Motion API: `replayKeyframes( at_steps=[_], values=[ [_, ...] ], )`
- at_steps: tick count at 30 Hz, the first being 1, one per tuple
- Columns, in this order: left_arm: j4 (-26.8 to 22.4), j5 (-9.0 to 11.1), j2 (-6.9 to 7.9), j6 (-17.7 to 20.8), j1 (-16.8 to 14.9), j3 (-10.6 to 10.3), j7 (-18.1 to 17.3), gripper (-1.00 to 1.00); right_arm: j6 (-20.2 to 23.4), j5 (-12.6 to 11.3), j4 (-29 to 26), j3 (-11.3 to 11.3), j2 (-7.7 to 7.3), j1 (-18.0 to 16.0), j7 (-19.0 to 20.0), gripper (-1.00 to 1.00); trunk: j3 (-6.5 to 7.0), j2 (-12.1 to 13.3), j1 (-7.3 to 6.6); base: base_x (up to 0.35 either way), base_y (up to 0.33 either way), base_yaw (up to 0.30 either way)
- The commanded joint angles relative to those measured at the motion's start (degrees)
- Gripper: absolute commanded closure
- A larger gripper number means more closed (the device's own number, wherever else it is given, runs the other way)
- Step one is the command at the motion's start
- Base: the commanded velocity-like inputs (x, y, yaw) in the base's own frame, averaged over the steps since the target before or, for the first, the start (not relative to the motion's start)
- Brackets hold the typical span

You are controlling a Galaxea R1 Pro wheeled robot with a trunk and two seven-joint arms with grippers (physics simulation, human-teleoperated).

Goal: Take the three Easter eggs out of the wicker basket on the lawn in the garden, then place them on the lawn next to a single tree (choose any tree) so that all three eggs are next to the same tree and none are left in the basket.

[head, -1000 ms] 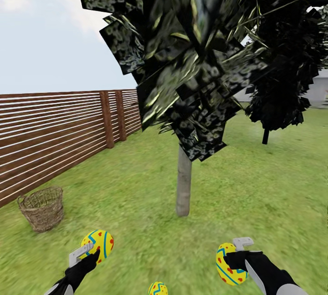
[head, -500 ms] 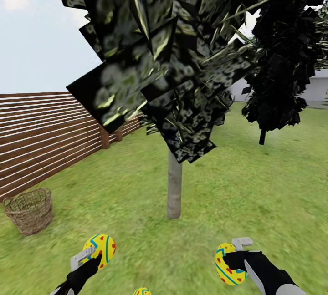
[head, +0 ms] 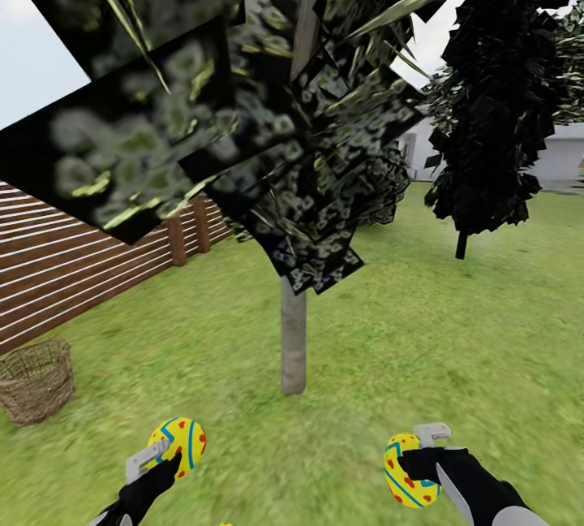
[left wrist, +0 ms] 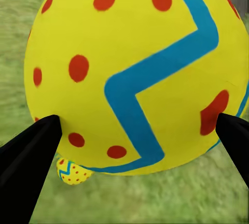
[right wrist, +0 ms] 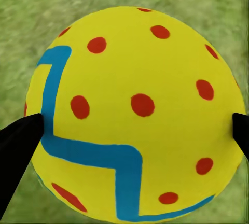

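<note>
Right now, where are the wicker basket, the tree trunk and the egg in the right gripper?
wicker basket (head: 34,380), head view, woven side wall.
tree trunk (head: 293,343), head view, lower trunk.
right gripper's egg (head: 408,471), head view, yellow shell.

I see a brown slat fence (head: 89,258) on my left, a near-black conifer (head: 495,104) w/ white house wall (head: 564,157) behind at right, pale cloudy sky (head: 32,63) above.
</note>
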Motion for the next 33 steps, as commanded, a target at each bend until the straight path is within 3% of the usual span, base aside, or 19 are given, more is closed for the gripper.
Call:
replayKeyframes(
  at_steps=[1,3,6,9,12,14,17,18,20,30,33],
  values=[
    [-0.02,-0.30,-0.06,-0.06,-0.03,0.45,-0.43,1.00,0.14,-0.35,-0.10,0.17,-0.64,0.00,-0.02,1.00,-0.03,-0.04,0.03,0.099,-0.318,0.000],
    [0.61,-1.07,-0.10,0.18,-0.04,0.42,-0.30,1.00,0.13,-0.61,-0.16,0.11,-2.10,0.00,-0.02,1.00,-0.03,-0.04,0.03,0.120,-0.312,0.000],
    [0.99,-5.62,0.15,0.59,-0.04,0.53,-0.31,1.00,0.15,-0.66,-0.25,0.14,-2.40,0.00,-0.04,1.00,-0.03,-0.04,0.03,0.163,-0.290,0.000],
    [-0.51,-6.52,0.67,2.60,-0.04,0.78,-0.20,1.00,0.32,-0.68,-0.33,0.11,-2.56,0.00,0.02,1.00,-0.03,-0.04,0.03,0.199,-0.265,0.000],
    [-1.32,-6.76,0.78,10.56,-0.04,0.73,-0.34,1.00,0.39,-0.56,-0.35,0.24,-2.29,0.00,0.00,1.00,-0.03,-0.04,0.03,0.170,-0.277,0.000],
    [-1.30,-7.04,0.80,13.24,-0.03,0.71,-0.28,1.00,0.40,-0.47,-0.33,0.27,-2.14,0.00,-0.04,1.00,-0.03,-0.04,0.03,0.163,-0.279,0.000],
    [-1.95,-12.46,1.17,19.96,-0.04,0.83,-0.28,1.00,0.45,-0.43,-0.27,0.24,-2.05,0.00,-0.05,1.00,-0.03,-0.04,0.03,0.144,-0.243,0.000],
    [-2.68,-13.05,1.42,22.01,-0.04,0.85,-0.36,1.00,0.46,-0.43,-0.26,0.21,-2.08,0.00,-0.05,1.00,-0.03,-0.04,0.03,0.117,-0.181,0.000],
    [-3.31,-13.55,1.54,23.86,-0.04,0.84,-0.44,1.00,0.48,-0.42,-0.26,0.23,-2.26,0.00,-0.05,1.00,-0.03,-0.04,0.03,0.137,-0.207,0.000],
    [-2.73,-13.83,0.89,23.91,-0.04,0.61,-0.52,1.00,0.48,-0.17,-0.18,0.45,-1.79,0.00,-0.05,1.00,-0.03,-0.04,0.03,0.137,-0.293,0.000],
    [-2.67,-13.89,0.10,23.91,0.00,0.61,-0.44,1.00,0.47,-0.16,-0.10,0.45,-1.71,0.00,-0.05,1.00,-0.03,-0.04,0.03,0.114,-0.307,0.000]
  ],
)
